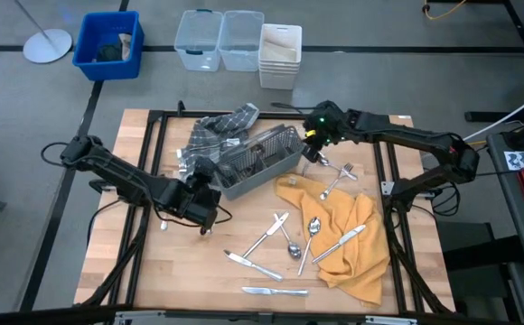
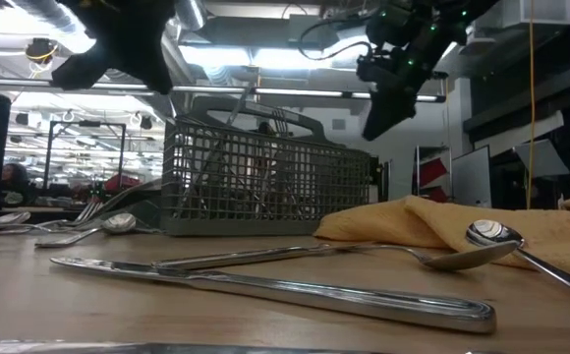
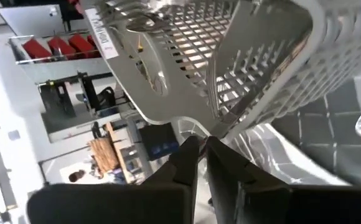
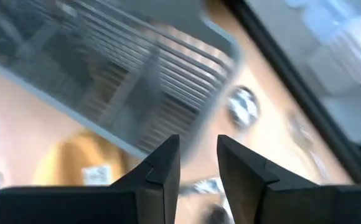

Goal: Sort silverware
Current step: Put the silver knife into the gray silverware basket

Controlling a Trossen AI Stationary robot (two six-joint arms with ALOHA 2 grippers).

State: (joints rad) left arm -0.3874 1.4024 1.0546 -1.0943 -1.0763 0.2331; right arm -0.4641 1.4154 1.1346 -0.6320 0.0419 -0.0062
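The grey mesh caddy (image 1: 257,158) stands mid-table with some silverware upright in it (image 2: 265,147). Loose silverware lies in front of it: knives (image 1: 276,291) (image 1: 251,264), spoons (image 1: 311,230) (image 1: 291,246), a fork (image 1: 334,181) and a knife (image 1: 339,244) on the yellow cloth (image 1: 343,235). My left gripper (image 1: 203,185) is at the caddy's left end, above its rim (image 3: 187,124), with its fingers (image 3: 190,162) almost together and nothing seen between them. My right gripper (image 1: 314,144) hangs over the caddy's right end, open and empty (image 4: 198,155).
A grey checked cloth (image 1: 217,126) lies behind the caddy, with a few pieces of silverware at its left (image 2: 79,228). Beyond the table's far edge stand clear bins (image 1: 219,38), a white container (image 1: 280,54) and a blue bin (image 1: 108,43). Bare wood shows at the near left (image 1: 135,271).
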